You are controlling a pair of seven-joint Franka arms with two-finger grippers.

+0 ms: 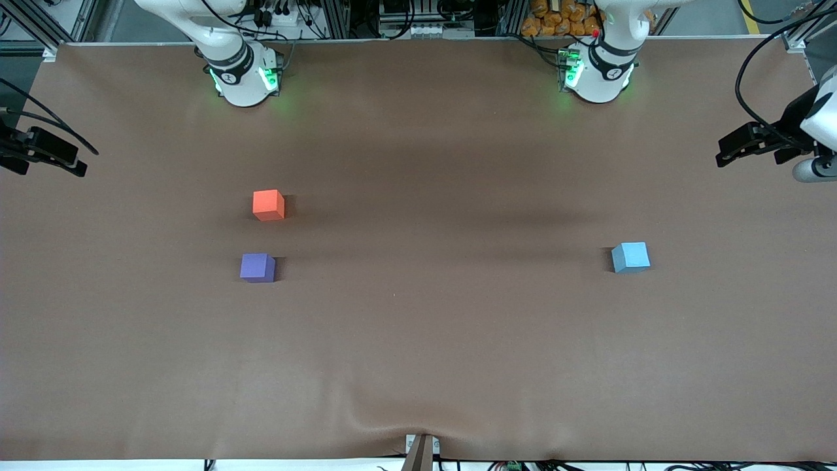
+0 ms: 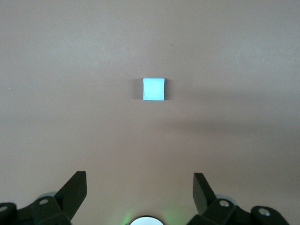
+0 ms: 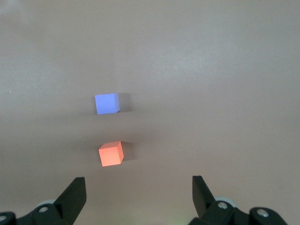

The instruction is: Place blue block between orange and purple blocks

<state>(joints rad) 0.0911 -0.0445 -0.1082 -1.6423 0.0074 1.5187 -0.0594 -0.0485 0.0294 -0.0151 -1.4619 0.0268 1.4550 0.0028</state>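
The blue block [image 1: 630, 257] sits alone on the brown table toward the left arm's end. It also shows in the left wrist view as the blue block [image 2: 153, 89]. My left gripper [image 2: 139, 177] hangs high over the table near its own base, open and empty, well apart from the block. The orange block [image 1: 268, 205] and the purple block [image 1: 257, 267] lie toward the right arm's end, the purple one nearer the front camera, with a small gap between them. My right gripper [image 3: 138, 180] is open and empty, high above the orange block [image 3: 111, 153] and the purple block [image 3: 107, 103].
The two arm bases [image 1: 242, 75] [image 1: 598, 72] stand along the table's back edge. My black grippers overhang both ends of the table [image 1: 46, 152] [image 1: 758, 140]. A small clamp [image 1: 420, 451] sits at the front edge. The brown cover [image 1: 418, 340] wrinkles slightly there.
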